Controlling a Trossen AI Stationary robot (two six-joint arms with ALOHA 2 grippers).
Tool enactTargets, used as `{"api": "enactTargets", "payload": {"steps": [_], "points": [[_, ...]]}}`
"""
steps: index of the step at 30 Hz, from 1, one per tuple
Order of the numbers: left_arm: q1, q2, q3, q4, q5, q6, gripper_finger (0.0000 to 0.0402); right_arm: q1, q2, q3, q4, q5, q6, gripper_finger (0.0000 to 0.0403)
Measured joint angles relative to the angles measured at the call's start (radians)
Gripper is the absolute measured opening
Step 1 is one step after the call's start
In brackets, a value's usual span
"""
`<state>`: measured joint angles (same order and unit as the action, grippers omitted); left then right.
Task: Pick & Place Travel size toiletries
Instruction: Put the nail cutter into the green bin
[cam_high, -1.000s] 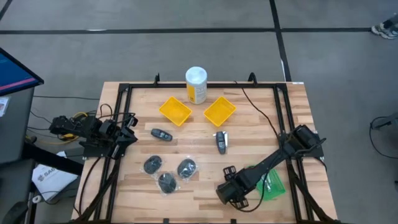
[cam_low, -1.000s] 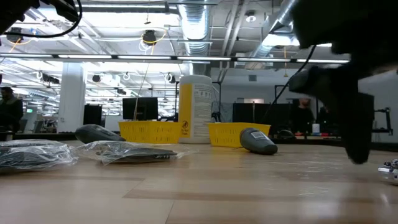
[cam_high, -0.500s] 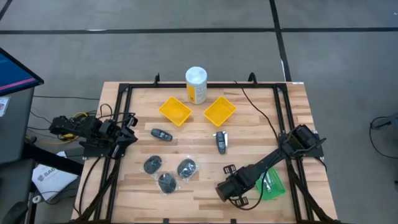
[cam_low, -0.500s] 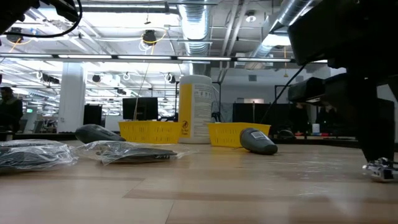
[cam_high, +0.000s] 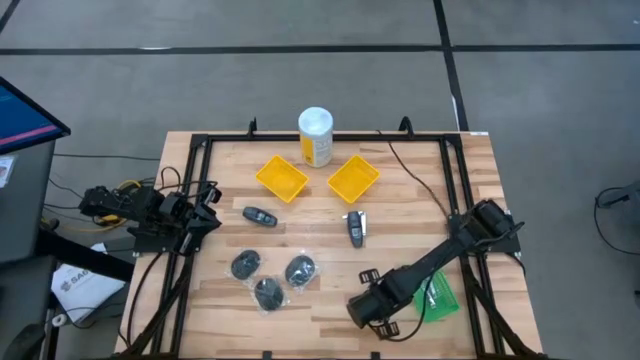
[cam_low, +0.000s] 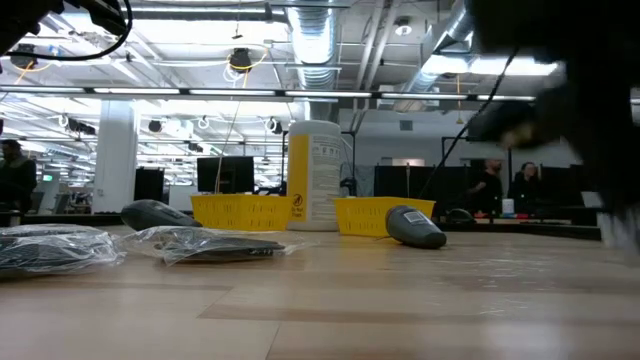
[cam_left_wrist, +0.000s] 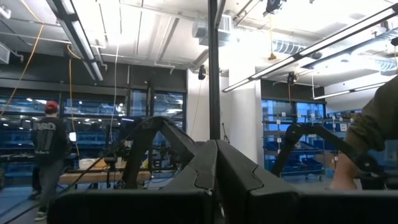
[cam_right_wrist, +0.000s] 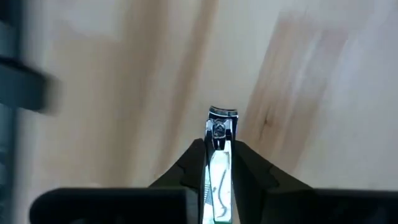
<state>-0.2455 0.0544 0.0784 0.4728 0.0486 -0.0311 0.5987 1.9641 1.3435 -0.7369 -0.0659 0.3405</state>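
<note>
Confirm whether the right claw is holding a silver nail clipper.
Yes: in the right wrist view the right claw is shut on a small silver metal nail clipper above the wooden table.

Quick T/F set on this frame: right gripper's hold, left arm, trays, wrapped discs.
1. The right gripper is shut on a silver nail clipper. True.
2. The left gripper is over the wrapped discs. False: it waits at the table's left edge, fingers shut.
3. Both yellow trays hold toiletries. False: both look empty.
4. Three wrapped discs lie grouped on the table. True.
5. The yellow canister lies on its side. False: it stands upright.
</note>
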Motion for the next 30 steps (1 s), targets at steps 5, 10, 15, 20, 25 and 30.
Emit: {"api": "enactTargets", "payload": {"steps": [5,10,15,20,25,30], "points": [[0.0,0.0,0.0,0.0,0.0,0.0,0.0002,-0.009,-0.109,0.012,-0.016,0.023,0.105,0.0041],[0.0,0.0,0.0,0.0,0.0,0.0,0.0002,-0.011,-0.244,0.014,-0.203,0.083,0.283,0.0042],[0.0,0.0,0.0,0.0,0.0,0.0,0.0002,-0.001,-0.338,0.015,-0.468,0.139,0.516,0.0041],[0.0,0.0,0.0,0.003,0.0,0.0,0.0002,0.028,-0.375,0.006,-0.66,0.153,0.716,0.0041],[0.0,0.0,0.0,0.004,0.0,0.0,0.0002,0.081,-0.397,-0.094,-0.638,0.134,0.898,0.0041],[0.0,0.0,0.0,0.007,0.0,0.0,0.0002,0.138,-0.413,-0.238,-0.479,0.065,1.013,0.0041]]}}
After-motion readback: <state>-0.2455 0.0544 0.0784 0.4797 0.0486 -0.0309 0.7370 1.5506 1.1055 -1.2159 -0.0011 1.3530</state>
